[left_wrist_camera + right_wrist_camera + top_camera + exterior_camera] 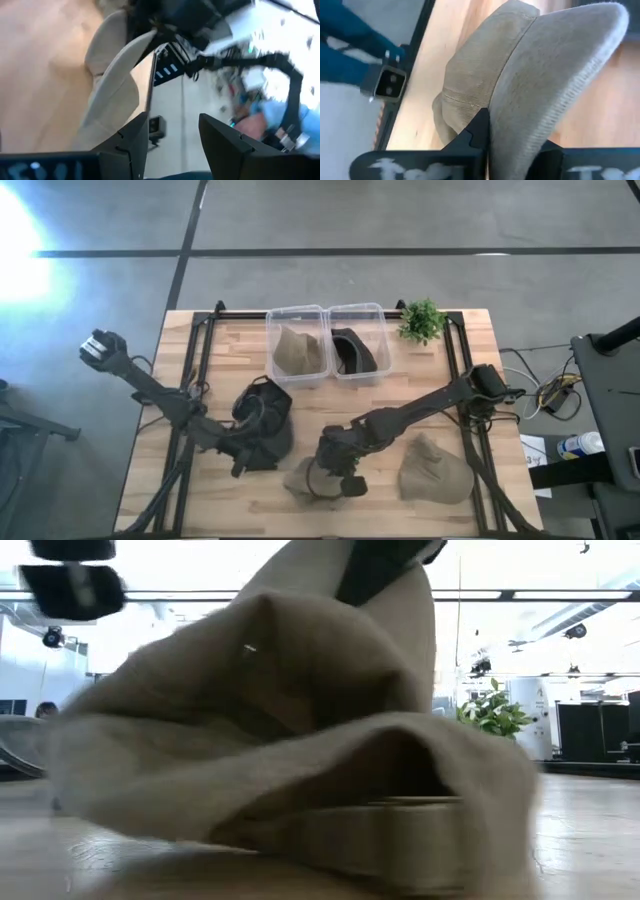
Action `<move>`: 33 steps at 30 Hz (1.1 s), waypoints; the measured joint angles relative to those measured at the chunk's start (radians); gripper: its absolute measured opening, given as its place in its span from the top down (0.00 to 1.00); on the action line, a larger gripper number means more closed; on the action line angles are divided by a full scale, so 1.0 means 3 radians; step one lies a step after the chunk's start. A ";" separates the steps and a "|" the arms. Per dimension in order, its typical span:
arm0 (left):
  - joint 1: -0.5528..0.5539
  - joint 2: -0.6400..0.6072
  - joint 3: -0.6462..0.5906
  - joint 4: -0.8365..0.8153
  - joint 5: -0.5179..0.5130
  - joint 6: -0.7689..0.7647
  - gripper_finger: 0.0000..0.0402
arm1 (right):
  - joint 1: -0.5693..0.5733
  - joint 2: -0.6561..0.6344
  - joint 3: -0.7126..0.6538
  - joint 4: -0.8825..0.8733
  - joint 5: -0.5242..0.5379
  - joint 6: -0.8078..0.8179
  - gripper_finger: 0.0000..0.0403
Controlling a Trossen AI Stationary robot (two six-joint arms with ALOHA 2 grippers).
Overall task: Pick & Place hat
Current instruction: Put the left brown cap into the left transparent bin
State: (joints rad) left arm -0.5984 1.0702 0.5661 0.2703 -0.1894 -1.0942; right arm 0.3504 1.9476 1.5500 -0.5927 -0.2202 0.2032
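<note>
A beige hat (303, 478) (300, 740) hangs above the table's near edge, and my right gripper (335, 477) (512, 135) is shut on it. The hat fills the low view. A black hat (266, 423) sits on the table to its left. My left gripper (248, 458) (174, 132) is open at the black hat's near side, pointing toward the beige hat (112, 85), with nothing between its fingers. A second beige hat (433, 470) lies on the table to the right. My right gripper pinches the beige hat's brim (535, 100) between its two fingers (476, 131), coming slanting down from the table's right side. The brim stands on edge in the hold. The crown (475, 70) hangs above the wooden table beyond the fingers.
Two clear bins stand at the far side: the left bin (297, 315) holds a beige hat, the right bin (378, 315) a black one. A small green plant (422, 320) stands at the far right. Black frame rails (462, 370) run along the table's sides.
</note>
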 joint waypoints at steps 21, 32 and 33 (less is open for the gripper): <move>0.0666 0.1232 0.1232 -0.0617 0.1277 0.1959 0.58 | 0.0088 0.0056 0.0001 -0.0011 -0.0132 -0.0544 0.94; 0.0768 0.1516 0.1258 -0.0524 0.1288 0.2010 0.58 | 0.0105 0.0057 -0.0001 -0.0042 -0.0065 -0.0552 0.94; 0.0772 0.1532 0.1258 -0.0504 0.1287 0.2010 0.58 | 0.0105 0.0057 -0.0002 -0.0044 -0.0069 -0.0552 0.94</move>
State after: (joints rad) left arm -0.3669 1.5300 0.9436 0.1190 0.1965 -0.4911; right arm 0.3820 1.9648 1.5494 -0.6060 -0.2409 0.0376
